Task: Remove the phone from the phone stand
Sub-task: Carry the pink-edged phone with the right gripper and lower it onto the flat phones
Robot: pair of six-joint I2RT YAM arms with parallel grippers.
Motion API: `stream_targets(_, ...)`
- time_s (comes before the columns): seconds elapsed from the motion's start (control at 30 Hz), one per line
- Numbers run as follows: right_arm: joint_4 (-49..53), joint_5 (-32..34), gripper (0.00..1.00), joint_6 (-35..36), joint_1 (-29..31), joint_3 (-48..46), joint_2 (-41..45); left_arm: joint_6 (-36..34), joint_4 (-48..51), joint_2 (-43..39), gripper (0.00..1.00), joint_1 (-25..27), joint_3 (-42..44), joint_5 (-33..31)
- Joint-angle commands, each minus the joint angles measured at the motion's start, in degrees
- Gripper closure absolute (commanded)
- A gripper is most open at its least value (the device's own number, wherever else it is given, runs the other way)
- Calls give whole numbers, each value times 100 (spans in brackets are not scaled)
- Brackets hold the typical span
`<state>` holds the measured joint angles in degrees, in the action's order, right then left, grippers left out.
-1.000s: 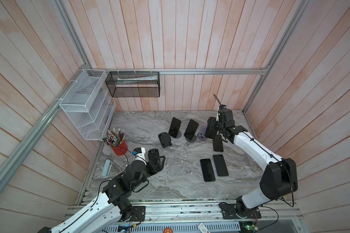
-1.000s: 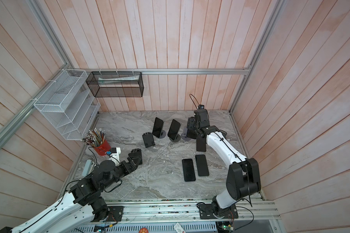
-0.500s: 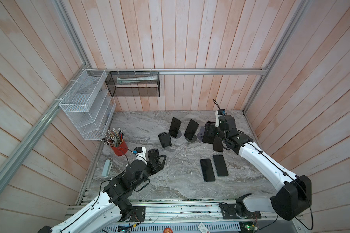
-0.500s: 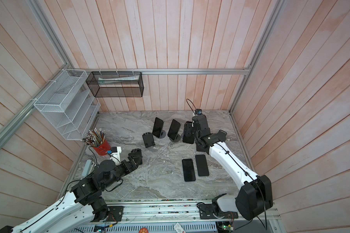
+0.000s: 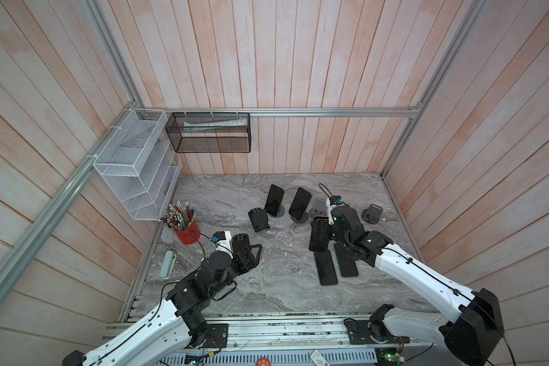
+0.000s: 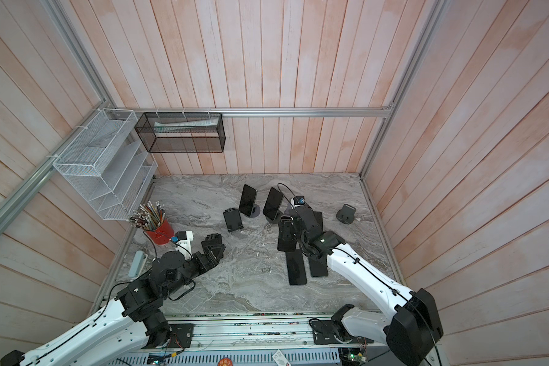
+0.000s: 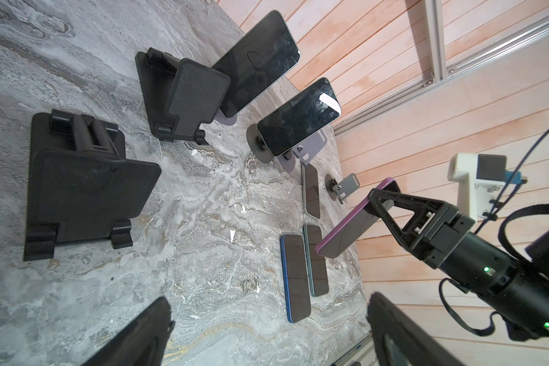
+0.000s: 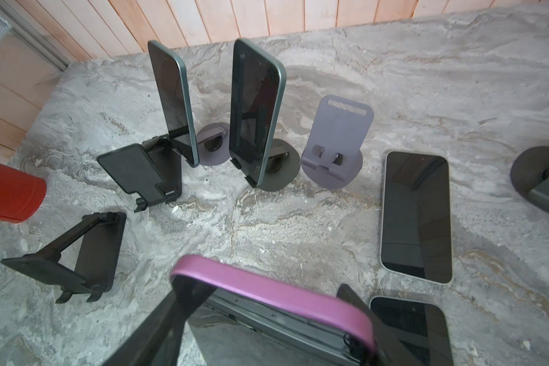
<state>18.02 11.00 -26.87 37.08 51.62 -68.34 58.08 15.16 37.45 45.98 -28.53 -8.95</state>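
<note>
My right gripper (image 5: 321, 237) (image 8: 262, 304) is shut on the phone (image 5: 318, 238) (image 8: 273, 293), a dark-screened one with a pink-purple edge (image 7: 346, 226). It holds the phone tilted in the air, above the marble and clear of every stand. The lavender phone stand (image 5: 318, 207) (image 8: 338, 126) just behind stands empty. Two other phones (image 5: 274, 200) (image 5: 299, 202) still lean on round stands at the back. Over the front left of the table my left gripper (image 5: 251, 250) (image 7: 268, 304) hangs open, holding nothing.
Two phones (image 5: 325, 268) (image 5: 346, 261) lie flat below the right arm, and a white-edged one (image 8: 415, 215) lies flat nearby. Two black folding stands (image 5: 259, 219) (image 7: 86, 187), a dark round stand (image 5: 372, 214), a red pencil cup (image 5: 186, 232) and wall baskets (image 5: 137, 168) surround them.
My right gripper has lifted the phone off the lavender stand and carried it towards the front and slightly left. The left arm has not moved.
</note>
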Motion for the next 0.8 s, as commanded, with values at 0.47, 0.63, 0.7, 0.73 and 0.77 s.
stream_targets(0.47, -662, -291, 30, -1098, 1111, -635, -569, -160, -351, 139, 2, 8, 87, 12)
stream_targets(0.63, -593, -502, 30, -1208, 1204, -705, -784, -69, -529, 122, 2, 8, 269, 78)
stream_targets(0.7, -617, -562, 30, -1219, 1196, -732, -853, -74, -540, 131, 2, 8, 287, 82)
stream_targets(0.73, -654, -570, 30, -1222, 1207, -756, -900, -69, -556, 126, 2, 8, 287, 95)
stream_targets(0.77, -697, -601, 30, -1237, 1229, -786, -946, -73, -594, 128, 2, 8, 296, 103)
